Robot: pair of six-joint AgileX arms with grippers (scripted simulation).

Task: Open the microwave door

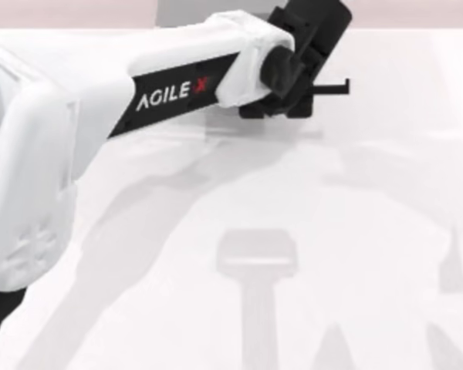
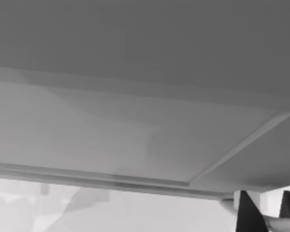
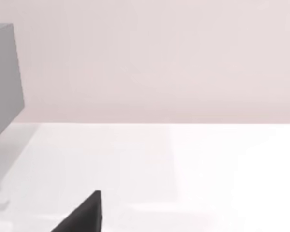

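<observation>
The microwave door [image 2: 111, 130] fills the left wrist view as a flat grey panel with a framed, darker window. Its pale bar handle [image 2: 271, 197] lies between the two dark fingers [image 2: 249, 215] of my left gripper [image 1: 324, 86], which is shut on it. In the top view that gripper is at the far middle of the table, just in front of the grey microwave [image 1: 185, 9], most of which is cut off by the picture edge. A grey side of the microwave [image 3: 2, 82] shows in the right wrist view. My right arm is out of the top view; only one dark fingertip [image 3: 87, 216] shows.
The white table [image 1: 355, 231] spreads below the left arm [image 1: 177, 89], which crosses from the left edge to the far middle. Soft shadows of the arms fall on the near part of the table. A pale pinkish wall [image 3: 159, 58] stands behind the table.
</observation>
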